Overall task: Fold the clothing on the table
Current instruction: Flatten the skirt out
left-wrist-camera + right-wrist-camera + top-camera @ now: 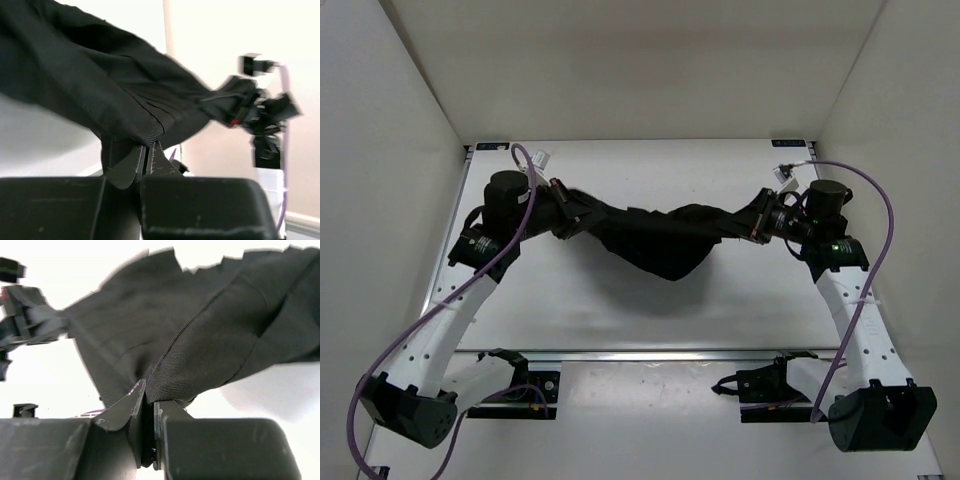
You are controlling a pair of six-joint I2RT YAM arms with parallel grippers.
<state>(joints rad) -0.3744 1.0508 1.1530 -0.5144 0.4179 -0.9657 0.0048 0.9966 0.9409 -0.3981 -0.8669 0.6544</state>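
The black clothing (655, 235) hangs stretched between both arms above the white table (620, 310), sagging in the middle. My left gripper (572, 215) is shut on its left end, and in the left wrist view the fabric (100, 85) is pinched at the fingertips (148, 150). At the right end my right gripper (752, 222) is shut on the cloth. The right wrist view shows a woven band of the garment (210, 350) clamped between the two fingers (149, 396). Each wrist view shows the other gripper blurred at the far end of the fabric.
Pale walls close in the table on the left, right and back. A metal rail (650, 354) runs along the near edge by both arm bases. Purple cables (890, 215) loop off each arm. The garment's shadow falls on the tabletop below it.
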